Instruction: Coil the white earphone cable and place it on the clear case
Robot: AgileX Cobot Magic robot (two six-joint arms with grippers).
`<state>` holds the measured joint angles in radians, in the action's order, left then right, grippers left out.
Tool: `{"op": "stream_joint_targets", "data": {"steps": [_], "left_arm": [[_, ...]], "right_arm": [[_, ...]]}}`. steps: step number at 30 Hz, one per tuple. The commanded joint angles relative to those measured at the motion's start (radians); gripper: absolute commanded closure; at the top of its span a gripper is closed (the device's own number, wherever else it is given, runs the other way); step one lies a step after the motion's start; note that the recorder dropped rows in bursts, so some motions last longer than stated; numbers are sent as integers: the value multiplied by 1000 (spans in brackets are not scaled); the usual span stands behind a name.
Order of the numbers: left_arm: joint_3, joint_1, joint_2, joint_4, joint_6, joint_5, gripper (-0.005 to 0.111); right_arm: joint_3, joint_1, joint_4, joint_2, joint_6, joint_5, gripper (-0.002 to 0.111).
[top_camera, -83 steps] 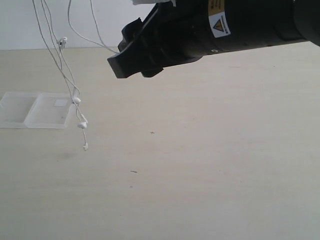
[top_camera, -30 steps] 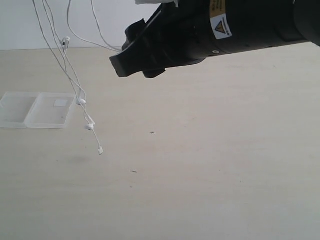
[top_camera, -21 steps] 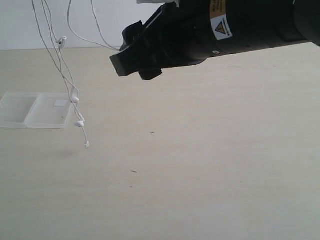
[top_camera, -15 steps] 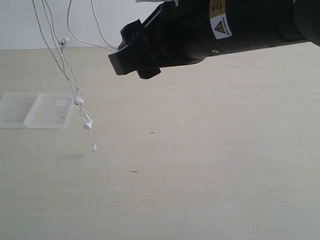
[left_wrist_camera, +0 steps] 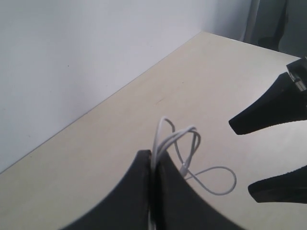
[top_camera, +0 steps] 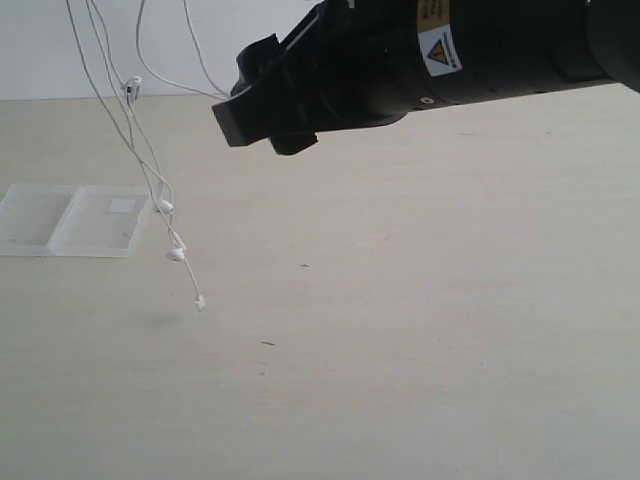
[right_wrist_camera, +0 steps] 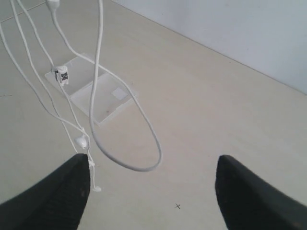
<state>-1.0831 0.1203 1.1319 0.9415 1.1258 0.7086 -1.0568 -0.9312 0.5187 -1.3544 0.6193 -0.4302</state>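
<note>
left gripper [left_wrist_camera: 152, 160] pinched tight on bundled strands of the white earphone cable [left_wrist_camera: 190, 143], loops poking past its tips | right gripper [right_wrist_camera: 152, 189] spread wide, empty, cable dangling just ahead | earbuds [top_camera: 176, 254] hang beside the clear case [top_camera: 70, 222] lying on the table [top_camera: 450, 350]

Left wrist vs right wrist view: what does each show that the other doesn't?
Left wrist only: the left tool shut on a bunch of cable loops. Right wrist only: the case, plus an earbud and the inline piece on the dangling strands. Both: the cable, the table and the open right tool.
</note>
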Motion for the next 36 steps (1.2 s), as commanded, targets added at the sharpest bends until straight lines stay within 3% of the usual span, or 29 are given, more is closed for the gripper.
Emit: {"op": "stream_joint_targets", "data": {"steps": [1, 9, 14, 19, 23, 29, 32, 36], "left_arm": [[-9, -2, -2, 18, -8, 2, 107], [-9, -2, -2, 18, -8, 0, 107], [-9, -2, -2, 20, -8, -3, 107], [-9, -2, -2, 20, -8, -6, 107], [-9, -2, -2, 13, -8, -8, 107], [-9, -2, -2, 13, -9, 13, 107], [-9, -2, -2, 13, -9, 11, 107], [-9, -2, -2, 9, -8, 13, 107]], "right_arm": [[2, 2, 14, 4, 5, 17, 38], [2, 2, 14, 9, 7, 15, 39], [2, 2, 29, 90, 16, 23, 55], [2, 2, 32, 216, 18, -41, 55], [2, 2, -10, 289, 7, -113, 46], [2, 2, -187, 327, -243, -236, 43], [2, 2, -321, 293, -405, -241, 41], [2, 2, -333, 220, -535, -171, 38]]}}
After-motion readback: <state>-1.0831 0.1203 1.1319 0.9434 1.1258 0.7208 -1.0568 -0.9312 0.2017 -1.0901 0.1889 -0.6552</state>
